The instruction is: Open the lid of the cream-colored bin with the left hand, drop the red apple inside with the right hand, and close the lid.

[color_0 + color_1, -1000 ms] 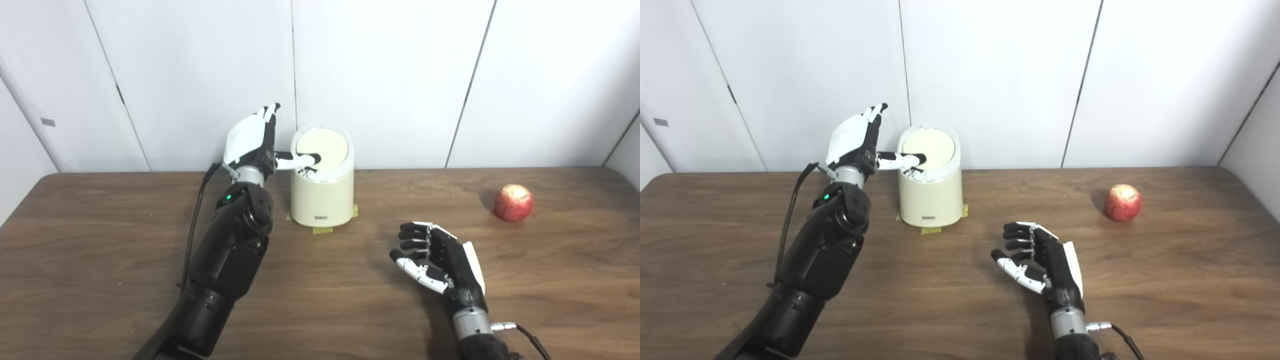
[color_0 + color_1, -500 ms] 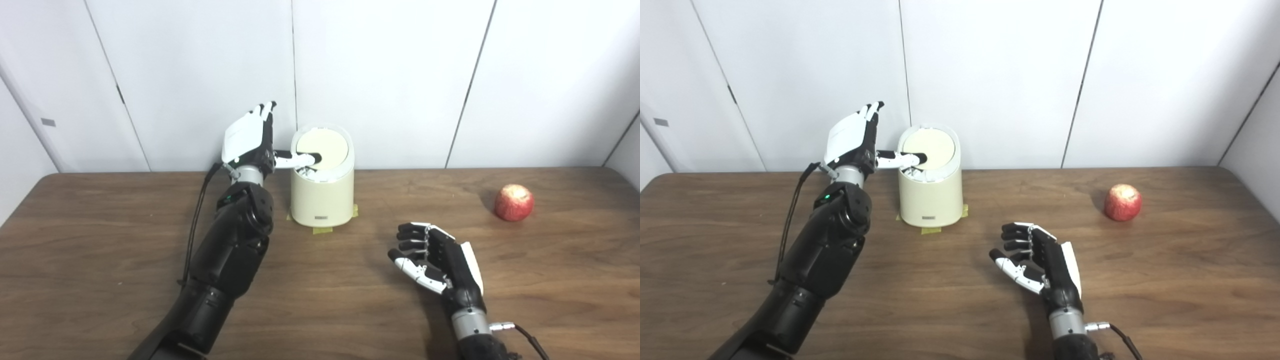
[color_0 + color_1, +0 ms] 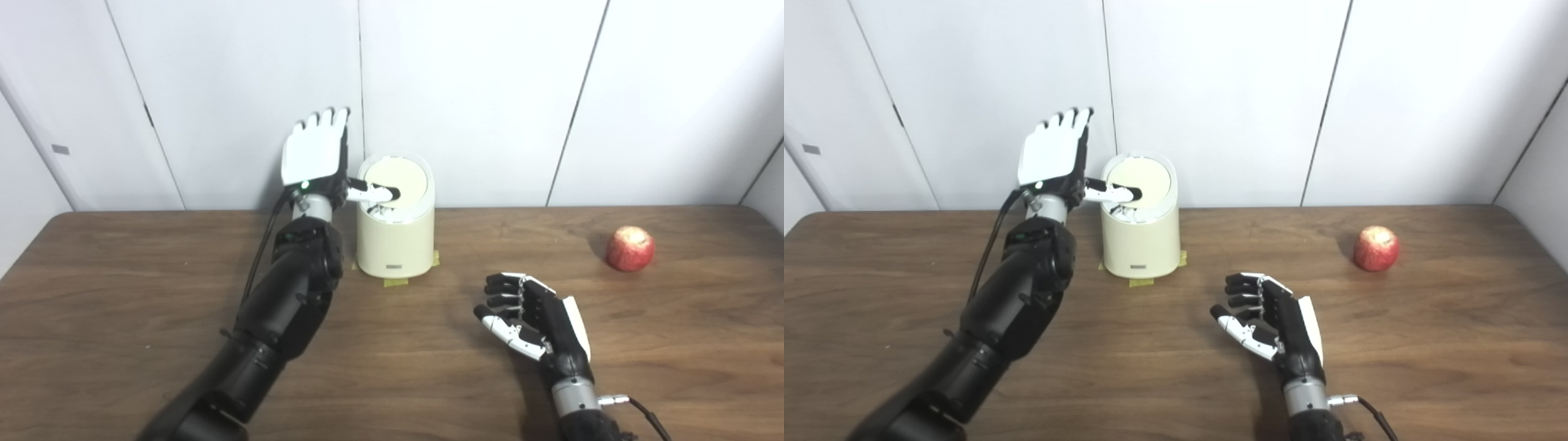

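Since a second ago my left hand point(image 3: 315, 156) has rotated at the wrist, so its white back now faces the cameras with the fingers pointing straight up and spread; its thumb still reaches right and rests on the near edge of the round cream lid point(image 3: 397, 181). The hand holds nothing. That lid sits tilted on the cream-coloured cylindrical plastic bin point(image 3: 395, 236), which stands taped to the brown wooden table point(image 3: 122, 294) by the wall; I see only a reflection under the thumb, so I judge the lid still shut.

My right hand point(image 3: 533, 318) waits over the table, fingers loosely curled and apart, empty. The round red apple point(image 3: 630, 248) lies well to its right and further back, so that hand must swing outward.
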### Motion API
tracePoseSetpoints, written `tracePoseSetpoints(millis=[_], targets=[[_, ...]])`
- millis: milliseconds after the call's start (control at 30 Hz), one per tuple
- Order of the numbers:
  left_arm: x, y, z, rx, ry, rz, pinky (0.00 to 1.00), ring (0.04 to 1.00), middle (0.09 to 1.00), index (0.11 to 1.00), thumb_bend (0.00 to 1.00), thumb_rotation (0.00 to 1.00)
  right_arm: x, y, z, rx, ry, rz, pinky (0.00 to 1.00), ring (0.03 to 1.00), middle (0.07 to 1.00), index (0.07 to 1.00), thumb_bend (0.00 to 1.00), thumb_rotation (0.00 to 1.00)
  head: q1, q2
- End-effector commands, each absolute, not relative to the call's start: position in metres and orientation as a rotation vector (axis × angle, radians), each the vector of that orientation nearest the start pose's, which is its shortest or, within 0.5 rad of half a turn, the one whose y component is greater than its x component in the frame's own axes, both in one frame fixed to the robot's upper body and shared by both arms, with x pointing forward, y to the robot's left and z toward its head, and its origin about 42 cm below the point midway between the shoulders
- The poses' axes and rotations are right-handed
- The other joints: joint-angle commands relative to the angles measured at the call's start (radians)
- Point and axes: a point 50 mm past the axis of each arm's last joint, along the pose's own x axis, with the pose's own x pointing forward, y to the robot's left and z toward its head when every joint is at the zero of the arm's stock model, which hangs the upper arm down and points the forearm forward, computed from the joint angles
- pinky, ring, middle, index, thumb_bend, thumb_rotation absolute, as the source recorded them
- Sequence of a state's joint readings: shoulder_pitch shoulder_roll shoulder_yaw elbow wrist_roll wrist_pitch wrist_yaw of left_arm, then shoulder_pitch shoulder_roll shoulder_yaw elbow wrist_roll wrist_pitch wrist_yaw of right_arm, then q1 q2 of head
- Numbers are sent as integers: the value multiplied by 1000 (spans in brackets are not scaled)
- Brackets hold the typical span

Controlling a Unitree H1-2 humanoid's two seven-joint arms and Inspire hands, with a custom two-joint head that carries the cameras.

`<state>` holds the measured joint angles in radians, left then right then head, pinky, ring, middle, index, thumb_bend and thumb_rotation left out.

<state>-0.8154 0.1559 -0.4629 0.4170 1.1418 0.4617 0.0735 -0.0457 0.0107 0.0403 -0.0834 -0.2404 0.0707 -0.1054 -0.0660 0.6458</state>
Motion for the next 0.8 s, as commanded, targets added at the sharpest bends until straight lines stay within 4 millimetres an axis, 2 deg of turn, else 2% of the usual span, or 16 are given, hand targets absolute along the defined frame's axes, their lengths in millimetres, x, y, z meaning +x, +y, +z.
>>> tracePoseSetpoints(millis=[0, 133, 267, 300, 333, 367, 400, 433, 500, 633, 767], targets=[[492, 121, 283, 1621, -348, 207, 1000, 1000, 1000, 1000, 1000, 133, 305, -194, 144, -228, -152, -75, 495, 599, 628, 616, 352, 195, -1, 1], [491, 123, 278, 1676, -339, 198, 1000, 1000, 1000, 1000, 1000, 115, 305, -194, 144, -225, -150, -76, 497, 602, 631, 616, 355, 205, -1, 1], [492, 125, 274, 1650, -322, 197, 1000, 1000, 1000, 1000, 1000, 126, 305, -194, 145, -231, -151, -76, 497, 602, 631, 617, 350, 211, -1, 1], [492, 126, 273, 1631, -319, 201, 1000, 1000, 1000, 1000, 991, 174, 305, -194, 145, -229, -153, -77, 493, 598, 627, 616, 348, 208, -1, 1], [492, 127, 273, 1613, -312, 207, 1000, 1000, 1000, 1000, 949, 263, 305, -194, 145, -225, -152, -78, 491, 596, 625, 615, 348, 196, 1, 0], [493, 127, 272, 1585, -300, 211, 1000, 1000, 1000, 1000, 860, 428, 305, -194, 145, -221, -150, -79, 492, 597, 625, 614, 348, 185, 0, 0], [494, 128, 273, 1542, -282, 213, 1000, 1000, 1000, 1000, 754, 642, 305, -193, 145, -215, -145, -81, 494, 597, 625, 614, 349, 178, -1, -1], [494, 129, 273, 1512, -270, 213, 1000, 1000, 1000, 1000, 689, 810, 305, -193, 145, -211, -142, -83, 497, 599, 626, 615, 353, 176, -1, -1], [493, 132, 281, 1313, -232, 215, 1000, 1000, 1000, 1000, 647, 958, 305, -193, 145, -222, -145, -80, 498, 602, 629, 618, 349, 173, -4, -2], [490, 141, 289, 910, -212, 218, 1000, 1000, 1000, 997, 662, 998, 306, -194, 144, -225, -148, -75, 496, 602, 630, 619, 347, 171, -2, -3], [483, 147, 291, 759, -288, 163, 1000, 1000, 1000, 1000, 613, 1000, 305, -194, 144, -218, -147, -80, 492, 598, 626, 617, 351, 199, -8, -2]])
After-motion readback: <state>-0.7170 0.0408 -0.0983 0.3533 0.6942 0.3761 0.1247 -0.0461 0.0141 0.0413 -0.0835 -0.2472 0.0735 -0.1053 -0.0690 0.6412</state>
